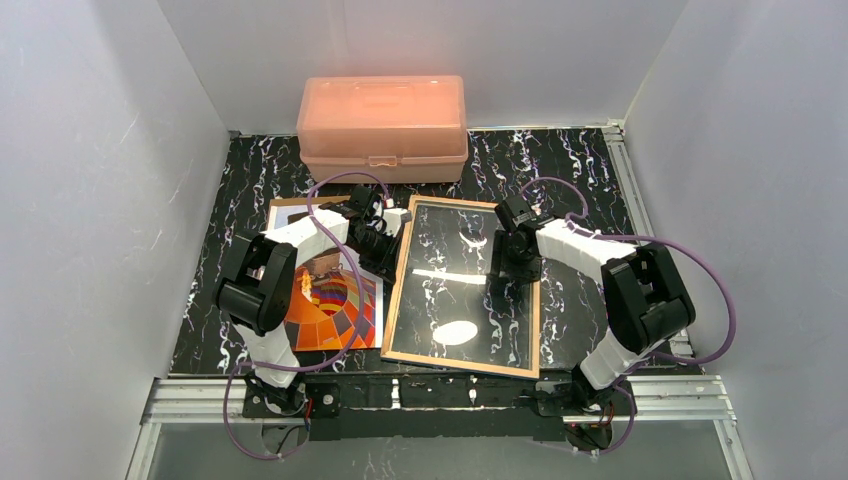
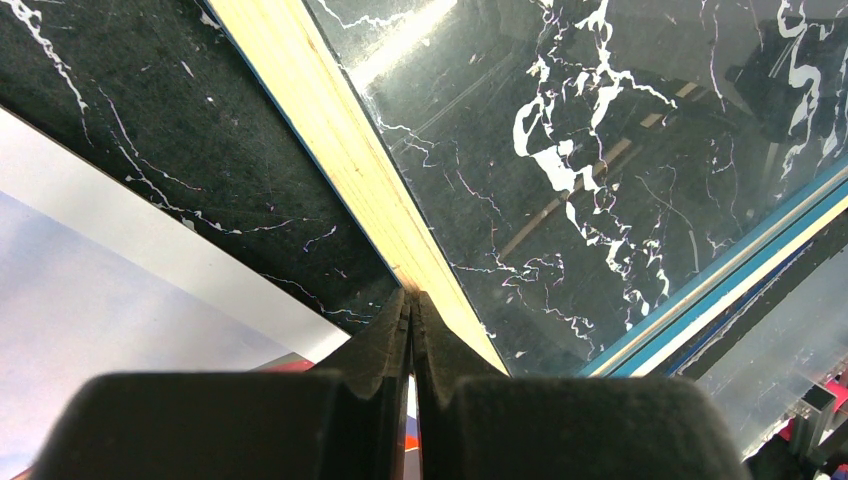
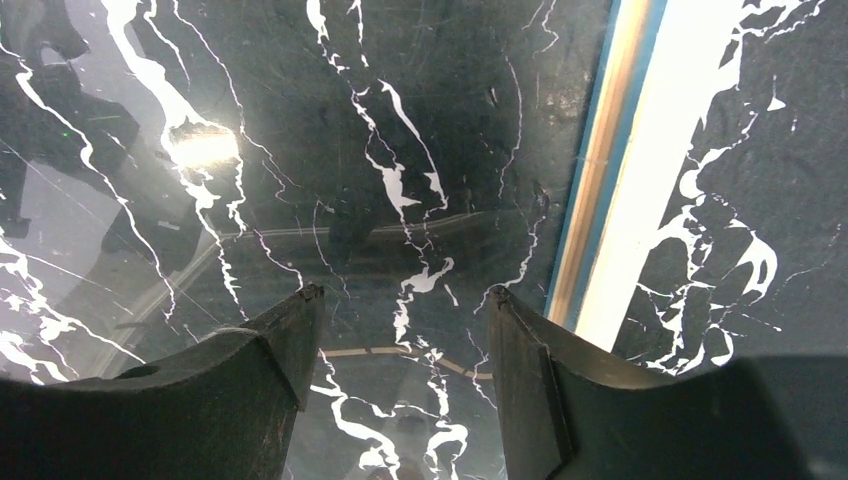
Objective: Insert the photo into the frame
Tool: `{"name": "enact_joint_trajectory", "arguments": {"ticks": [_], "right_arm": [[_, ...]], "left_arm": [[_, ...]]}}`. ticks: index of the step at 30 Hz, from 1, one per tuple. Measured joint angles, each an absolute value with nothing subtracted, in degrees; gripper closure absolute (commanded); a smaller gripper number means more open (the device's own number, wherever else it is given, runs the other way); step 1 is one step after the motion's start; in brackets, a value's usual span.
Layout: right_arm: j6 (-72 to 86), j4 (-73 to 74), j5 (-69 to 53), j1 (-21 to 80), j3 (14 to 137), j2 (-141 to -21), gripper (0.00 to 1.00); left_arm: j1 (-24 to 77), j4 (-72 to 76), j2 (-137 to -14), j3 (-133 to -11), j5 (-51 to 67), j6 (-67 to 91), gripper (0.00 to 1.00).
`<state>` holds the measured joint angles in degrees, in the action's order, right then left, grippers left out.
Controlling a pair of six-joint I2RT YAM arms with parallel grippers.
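Glass of the frame point(image 1: 450, 295) lies flat mid-table with the wooden edges up, apparently face down so the photo point(image 1: 335, 310) can go in from the back; the photo lies just left of it, partly under the left arm. Left gripper point(image 2: 412, 296) is pinched closed on nothing, tips at the frame's wooden edge, probably steadying it; right gripper point(image 3: 403, 292) stands wide over the glass, empty. One frame; one photo; one pink box point(image 1: 382, 125); two arms.
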<state>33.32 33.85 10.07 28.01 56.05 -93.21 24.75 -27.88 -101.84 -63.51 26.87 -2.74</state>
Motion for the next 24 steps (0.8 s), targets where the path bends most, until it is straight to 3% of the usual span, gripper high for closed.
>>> {"name": "enact_joint_trajectory", "arguments": {"ticks": [8,11,14,24], "right_arm": [[33.4,32.4,8.1,28.0,55.9,-93.5,0.17],[33.0,34.2,7.3,27.9,57.2,-93.4,0.15],[32.6,37.6,7.3,27.2,59.5,-93.3,0.14],[31.2,40.7,8.2,25.2,62.6,-91.7,0.15]], "left_arm": [[24.8,-28.2,-101.8,-63.7,26.7,-2.8,1.0],[24.8,-28.7,-101.8,-64.0,26.2,-2.8,0.96],[24.8,-29.1,-101.8,-64.2,25.3,-3.0,0.92],[24.6,-30.2,-101.9,-64.2,21.8,-3.5,0.92]]}}
